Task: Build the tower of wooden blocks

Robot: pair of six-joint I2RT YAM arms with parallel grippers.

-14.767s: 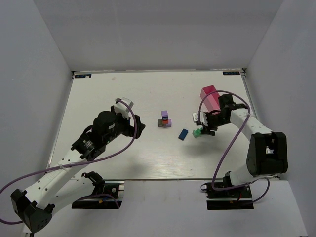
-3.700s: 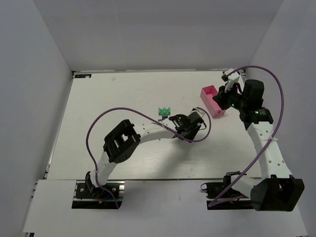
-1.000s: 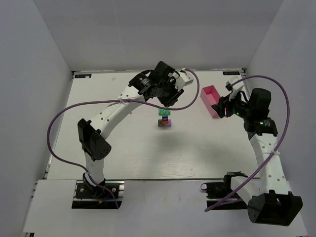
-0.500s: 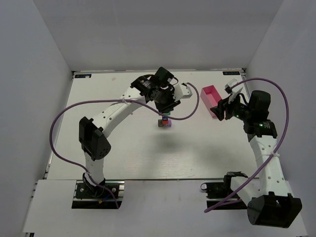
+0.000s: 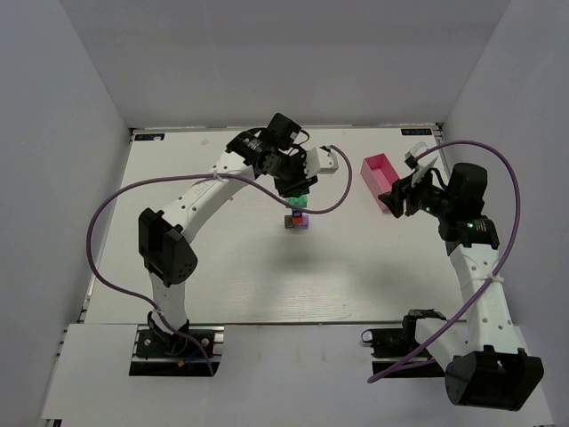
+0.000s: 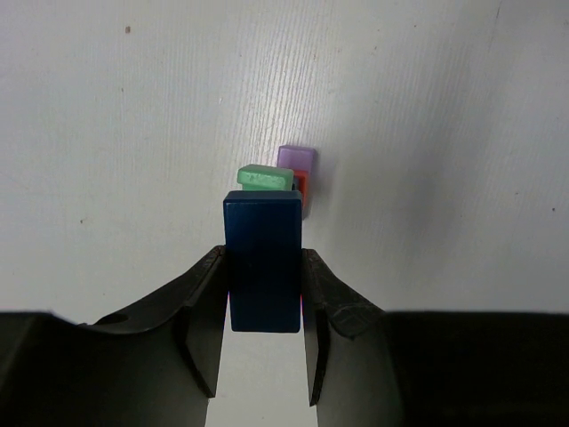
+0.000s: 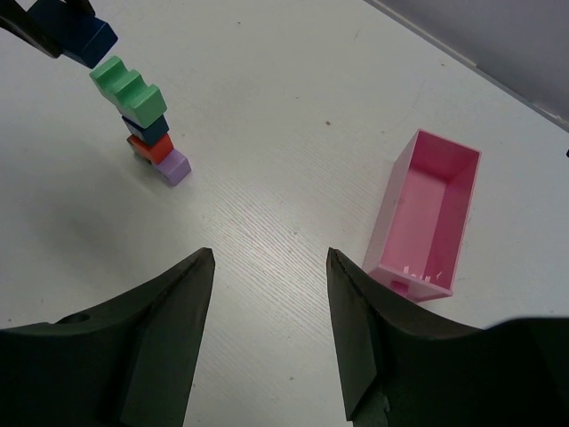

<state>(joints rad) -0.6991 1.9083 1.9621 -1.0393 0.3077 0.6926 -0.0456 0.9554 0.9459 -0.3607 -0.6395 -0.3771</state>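
Where left pincer (image 6: 264,269) clamps, smooth oblong blue block (image 6: 263,238)

White table (image 5: 222,267) bears tower (image 5: 296,221) and pink tray (image 5: 373,173).

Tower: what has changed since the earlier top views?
The green block went from the right gripper onto the tower. The left gripper picked the blue block off the table and now holds it right over the green one. The right gripper drew back beside the pink tray, open. The tower's lower blocks and the tray stayed put.
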